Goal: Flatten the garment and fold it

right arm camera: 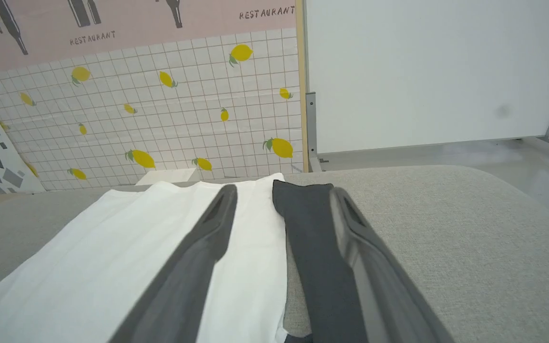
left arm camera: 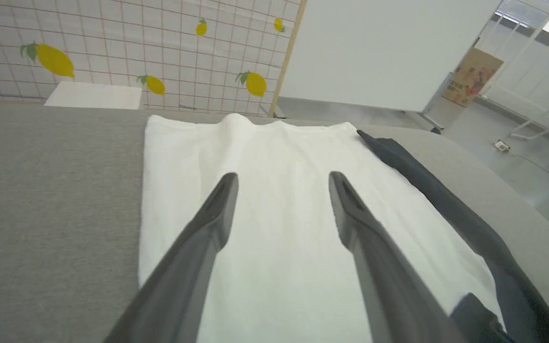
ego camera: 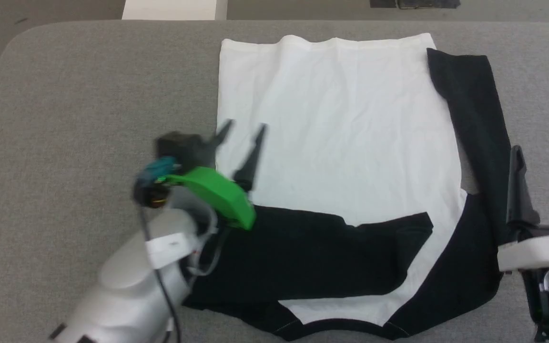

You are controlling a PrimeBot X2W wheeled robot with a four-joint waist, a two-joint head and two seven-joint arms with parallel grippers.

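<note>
**A:** Right, far left first. What's there?

**B:** Grey padded table (ego camera: 65, 119), bare on that side. White box (ego camera: 174, 8) past its far edge.

**A:** Next along?

**B:** Left gripper (ego camera: 246, 125), over the left edge of the garment (ego camera: 341, 119). Its fingers point away from the robot and are spread wide, with nothing between them. Green piece (ego camera: 217, 195) on the wrist behind. The left wrist view has both fingers above white cloth. The tips do not touch the cloth.

**A:** And the garment itself?

**B:** Laid out mid-table with the hem (ego camera: 327, 42) at the far side and the neckline (ego camera: 346, 329) nearest the robot. White body mostly flat, with a few soft wrinkles. The black left sleeve (ego camera: 312, 247) is folded inward and lies across the near part of the white.

**A:** Further right?

**B:** The black right sleeve (ego camera: 474, 109) runs alongside the body's right edge toward the hem, flat on the table.

**A:** Last item?

**B:** Right gripper (ego camera: 538, 150), near the table's right side, just beside that sleeve. Fingers parted and empty. In the head view its inner finger overlaps the sleeve's edge. No contact.
</note>
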